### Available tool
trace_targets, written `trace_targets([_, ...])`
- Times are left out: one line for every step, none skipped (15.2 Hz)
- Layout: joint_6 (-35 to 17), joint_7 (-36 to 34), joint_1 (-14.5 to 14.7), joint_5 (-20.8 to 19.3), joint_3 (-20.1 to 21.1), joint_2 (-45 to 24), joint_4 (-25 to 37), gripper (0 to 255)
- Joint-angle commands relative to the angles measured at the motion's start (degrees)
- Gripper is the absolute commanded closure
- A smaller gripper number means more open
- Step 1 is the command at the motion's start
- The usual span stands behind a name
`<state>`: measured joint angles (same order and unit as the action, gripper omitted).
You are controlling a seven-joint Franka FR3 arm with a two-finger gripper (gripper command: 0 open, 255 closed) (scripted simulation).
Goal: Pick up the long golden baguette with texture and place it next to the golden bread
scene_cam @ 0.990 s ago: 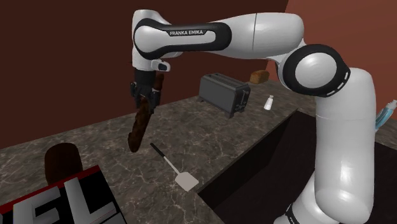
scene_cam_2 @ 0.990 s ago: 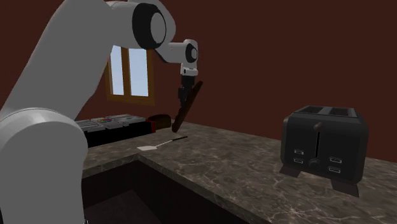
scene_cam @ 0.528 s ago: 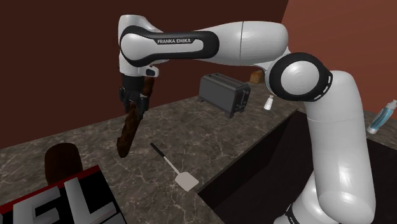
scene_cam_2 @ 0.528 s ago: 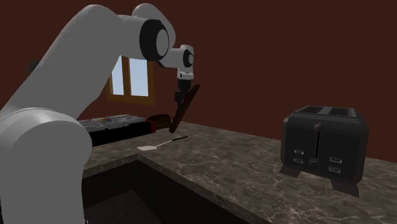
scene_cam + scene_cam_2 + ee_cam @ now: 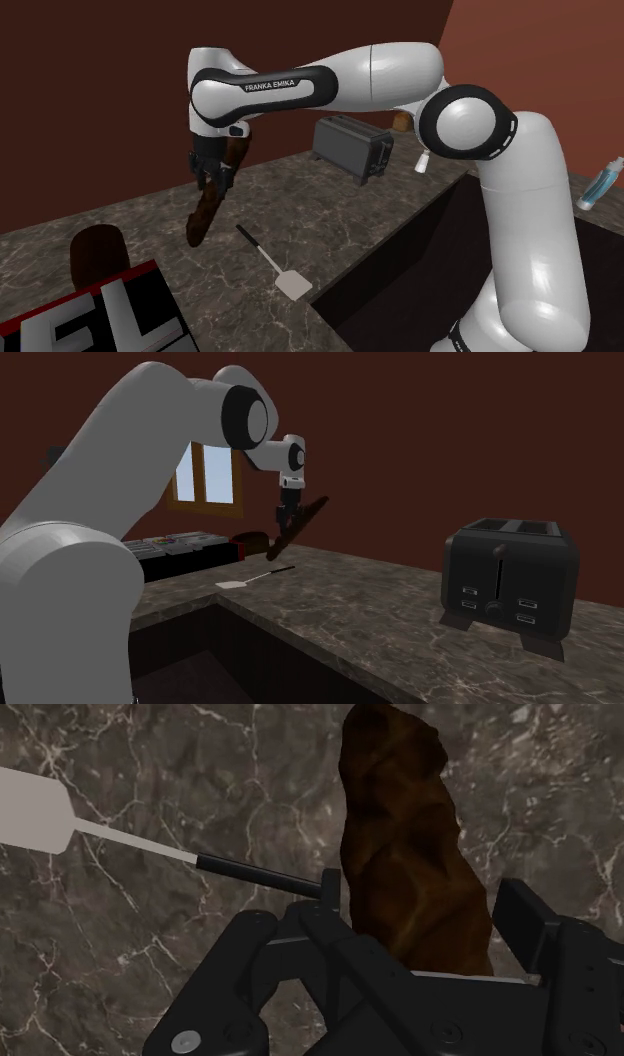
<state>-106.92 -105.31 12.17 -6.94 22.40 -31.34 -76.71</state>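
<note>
Dark red-brown walls enclose the scene; a lit window (image 5: 205, 477) sits in the wall at the second exterior view's left. The table (image 5: 330, 215) is a dark, white-veined marble top, with a deep dark recess cut into it toward the shoulder view's lower right.

The white arm (image 5: 500, 200) rises from the shoulder view's lower right and reaches up and left over the table. A black box with large white letters (image 5: 90, 320) occupies that view's lower left corner. A dark toaster (image 5: 352, 148) stands at the far side of the table, well apart from the gripper.

The baguette (image 5: 205, 210) renders dark brown with a rough, lumpy crust. It is tilted, with its lower end resting on the surface. The gripper (image 5: 212, 175) is open around it near the upper end; in the wrist view both black fingers (image 5: 330, 889) stand clear of its sides.

A dark brown loaf (image 5: 97, 255) rests on the table beside the lettered box, near the baguette's lower end but apart from it. A spatula (image 5: 275, 265) with a pale blade and black handle lies flat on the table, just beside the spot under the baguette. A small white shaker (image 5: 424, 161) stands near the toaster.
</note>
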Motion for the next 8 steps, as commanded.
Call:
trace_targets([-1.5, 0.2, -0.1, 0.2, 0.1, -0.2, -2.0, 255])
trace_targets([-2.2, 0.2, -0.1, 0.1, 0.1, -0.3, -2.5, 255])
trace_targets([-2.9, 0.1, -0.2, 0.1, 0.1, -0.5, -3.0, 255])
trace_targets([-3.6, 0.1, -0.2, 0.0, 0.0, -0.6, -3.6, 255])
trace_targets([-4.3, 0.1, -0.2, -0.1, 0.0, -0.8, -4.1, 255])
trace_targets([-4.9, 0.1, -0.2, -0.2, -0.1, -1.0, -4.5, 255])
trace_targets([-5.6, 0.1, -0.2, -0.2, -0.1, -1.2, -5.0, 255])
trace_targets([-6.2, 0.1, -0.2, -0.3, -0.2, -1.4, -5.4, 255])
